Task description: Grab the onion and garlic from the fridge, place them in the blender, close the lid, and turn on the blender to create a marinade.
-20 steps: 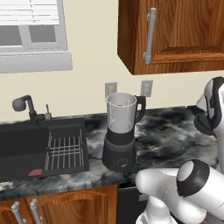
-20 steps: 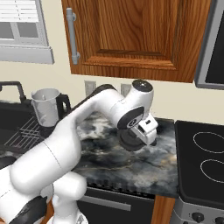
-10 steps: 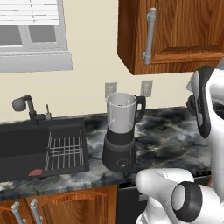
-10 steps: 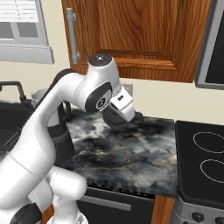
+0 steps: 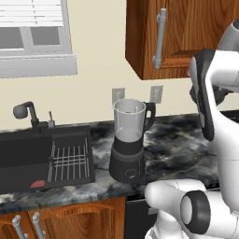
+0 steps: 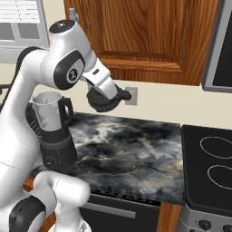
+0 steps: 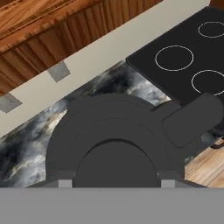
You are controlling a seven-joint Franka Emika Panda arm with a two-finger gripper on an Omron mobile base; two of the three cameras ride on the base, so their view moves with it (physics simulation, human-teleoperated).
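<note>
My claw (image 6: 110, 96) hangs high above the dark marbled stone desk (image 6: 136, 152), up close to the cream wall and just under the lower edge of the brown wooden wall cabinet (image 6: 145, 36). It is pinching the black domed lid (image 7: 116, 144), whose round rim and raised middle sit between my finger tips, with a flat tab sticking out to one side. The blender with its clear tapered jar, black side handle and black knobbed base (image 6: 52, 129) stands on the desk below and to my left, near the front edge. Its jar mouth is uncovered and well apart from the lid I carry. In the left base view the blender (image 5: 129, 140) stands just beside the right rim of the black sink (image 5: 28, 151), where a wire rack (image 5: 70, 158) lies and a small flat reddish disc (image 5: 38, 183) rests near the front wall. Two pale wall outlets (image 5: 118, 94) sit on the wall behind the jar. Between the blender and the black glass cooktop (image 6: 210, 163) on the right runs a broad stretch of marbled surface, bounded by the wall at the back and the desk's front lip. The cabinet's door is behind my wrist.
</note>
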